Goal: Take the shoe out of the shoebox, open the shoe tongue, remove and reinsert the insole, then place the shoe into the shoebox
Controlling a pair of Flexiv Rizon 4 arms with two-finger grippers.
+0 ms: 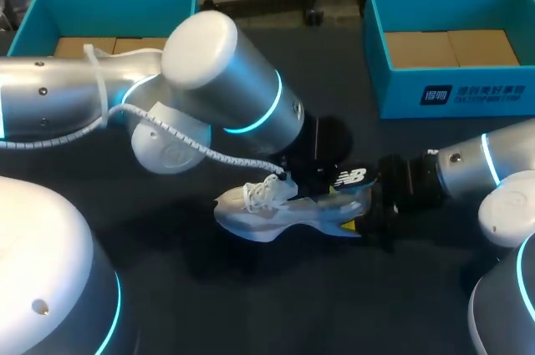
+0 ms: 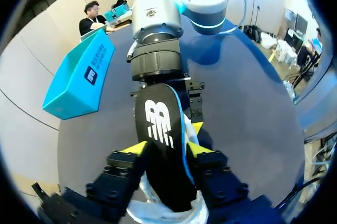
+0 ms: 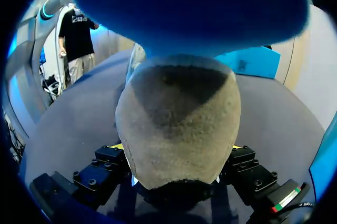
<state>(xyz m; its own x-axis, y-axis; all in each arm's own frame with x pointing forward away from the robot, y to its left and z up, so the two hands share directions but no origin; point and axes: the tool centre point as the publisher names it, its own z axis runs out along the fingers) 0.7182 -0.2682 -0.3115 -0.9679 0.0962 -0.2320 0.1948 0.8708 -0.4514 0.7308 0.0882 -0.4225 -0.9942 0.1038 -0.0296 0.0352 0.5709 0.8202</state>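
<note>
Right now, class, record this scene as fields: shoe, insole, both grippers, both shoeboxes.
shoe: white, on the table, outside the boxes
insole: black, sticking out of the shoe
left gripper: at the shoe's opening; grip unclear
right gripper: shut on the insole's end
left shoebox: blue, table's far left
right shoebox: blue, table's far right

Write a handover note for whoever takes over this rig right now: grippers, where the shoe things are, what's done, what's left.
Left gripper: jaws shut on the black insole, which sticks partly out of the shoe.
Right gripper: jaws shut on the shoe at its heel, at the middle of the table.
Both blue shoeboxes stand open at the far edge.
Done: shoe out of its box.
Unclear: whether the insole is coming out or going back.
Left: seat the insole, then box the shoe.
</note>
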